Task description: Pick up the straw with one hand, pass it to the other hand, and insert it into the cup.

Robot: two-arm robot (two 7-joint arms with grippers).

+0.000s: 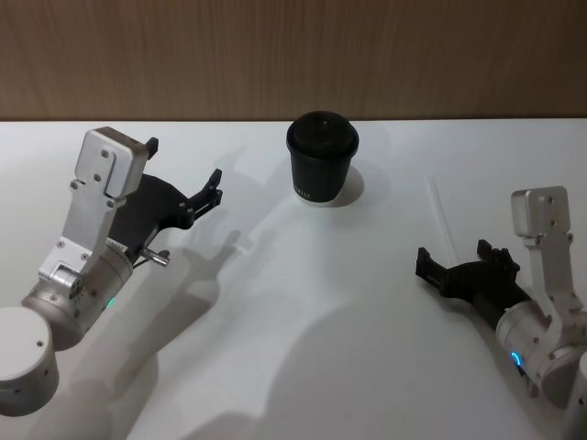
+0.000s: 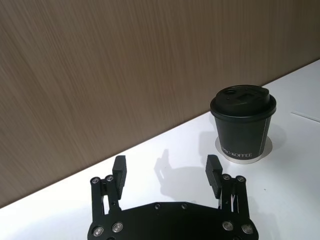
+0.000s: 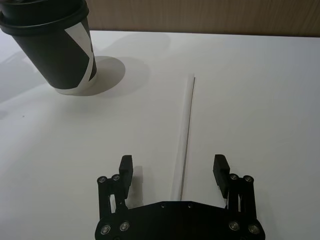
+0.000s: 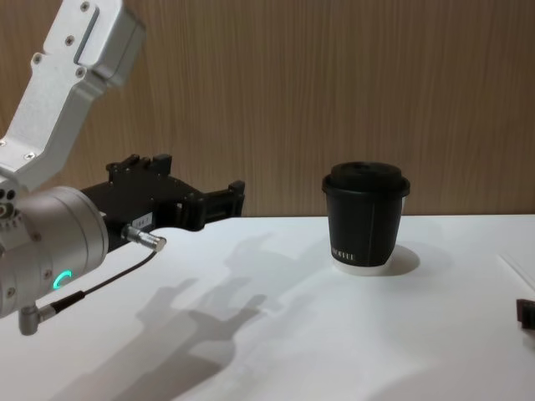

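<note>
I am on the first step: getting the straw [image 3: 185,130] off the table [image 1: 303,348]. The straw lies flat on the white top, to the right of the cup [image 1: 321,160] and not touching it. The cup stands upright near the back wall with its lid on.

My right gripper [image 3: 173,167] is at the near end of the straw. Its two fingers are spread wide, one on each side of the straw, and they hold nothing. I cannot tell if they touch the table yet.

To do this well, I think I should go down slowly and keep the straw in the middle of the gap, then close gently. The straw is thin and light, so it may roll away if one finger bumps it first. A hard squeeze could squash it. Gripping near this end leaves lots of straw free for the other side to take.

My left gripper [image 1: 183,163] hangs in the air to the left of the cup. Its fingers are spread too, with nothing in them.
</note>
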